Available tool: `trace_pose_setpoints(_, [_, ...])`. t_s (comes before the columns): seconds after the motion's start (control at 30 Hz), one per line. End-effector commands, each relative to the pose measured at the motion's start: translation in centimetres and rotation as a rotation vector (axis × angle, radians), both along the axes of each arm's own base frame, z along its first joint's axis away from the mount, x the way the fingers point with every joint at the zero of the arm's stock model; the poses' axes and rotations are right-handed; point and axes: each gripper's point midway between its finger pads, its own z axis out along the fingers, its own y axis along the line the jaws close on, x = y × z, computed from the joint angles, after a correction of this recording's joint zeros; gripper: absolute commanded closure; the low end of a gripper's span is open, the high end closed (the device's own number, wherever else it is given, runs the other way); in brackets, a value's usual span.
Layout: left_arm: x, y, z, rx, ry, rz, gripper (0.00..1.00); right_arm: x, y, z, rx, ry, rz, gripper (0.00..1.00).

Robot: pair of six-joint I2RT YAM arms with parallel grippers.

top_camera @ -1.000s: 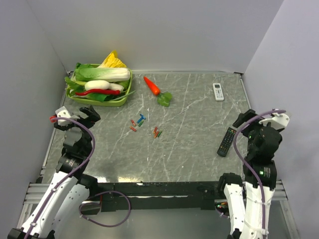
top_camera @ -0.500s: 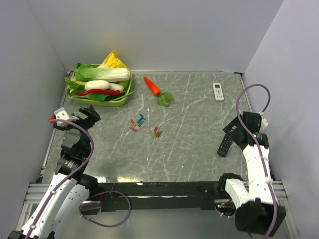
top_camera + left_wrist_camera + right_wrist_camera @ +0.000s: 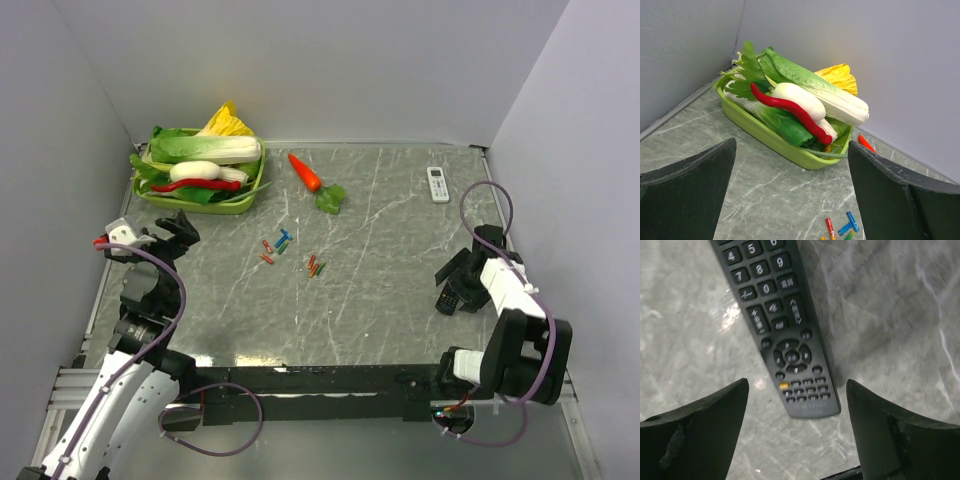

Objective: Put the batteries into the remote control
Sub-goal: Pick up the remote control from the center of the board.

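Note:
The black remote control (image 3: pixel 785 340) lies face up on the table at the right, buttons showing. My right gripper (image 3: pixel 797 440) is open and low over it, its fingers (image 3: pixel 700 425) either side of the remote's near end, not touching. From above, the right gripper (image 3: pixel 458 285) hides most of the remote (image 3: pixel 444 304). The batteries (image 3: pixel 278 245) lie in two small clusters mid-table, the second cluster (image 3: pixel 315 266) a little to the right. Some batteries show in the left wrist view (image 3: pixel 842 227). My left gripper (image 3: pixel 170 235) is open and empty at the left, above the table.
A green tray (image 3: pixel 240 205) of vegetables stands at the back left and fills the left wrist view (image 3: pixel 775 142). An orange carrot (image 3: pixel 305 172) and a green leafy piece (image 3: pixel 331 198) lie behind the batteries. A white remote (image 3: pixel 438 184) lies at the back right. Walls close three sides.
My right arm has swung down from a raised pose and now sits low over the black remote, gripper open. The left arm has barely moved.

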Motion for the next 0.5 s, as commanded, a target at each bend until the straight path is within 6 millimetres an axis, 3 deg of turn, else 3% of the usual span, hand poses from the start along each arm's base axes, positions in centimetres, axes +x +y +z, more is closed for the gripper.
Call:
trace_pose_setpoints(0.0, [-0.1, -0.3, 1.0, 0.003, -0.039, -0.022, 0.03, 1.9, -0.5, -0.9, -0.004, -0.008, 0.031, 0.18])
trace_pose_setpoints(0.2, [-0.1, -0.3, 1.1, 0.003, -0.040, -0.022, 0.03, 1.8, -0.5, -2.5, 0.003, 0.046, 0.064, 0.25])
trace_pose_setpoints(0.47, [0.6, -2.9, 1.3, 0.029, -0.035, -0.161, 0.03, 2.6, 0.8, -2.9, 0.008, 0.054, 0.150, 0.51])
